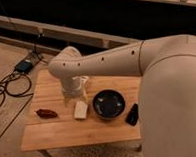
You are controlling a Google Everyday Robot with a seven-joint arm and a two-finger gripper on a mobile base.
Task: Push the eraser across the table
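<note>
The eraser [132,114], a small flat black block, lies on the light wooden table [60,133] near its right front edge, just right of the dark bowl [109,103]. My arm reaches in from the right, bends at the elbow and drops down over the table's middle left. The gripper [74,97] hangs there open, pointing down, just behind the pale cream block [81,110] and well left of the eraser. I see nothing held in it.
A reddish-brown object [46,113] lies at the table's left front. The bowl stands between the gripper and the eraser. Cables [12,86] and a small box [24,66] lie on the floor to the left. A dark wall with a ledge runs behind.
</note>
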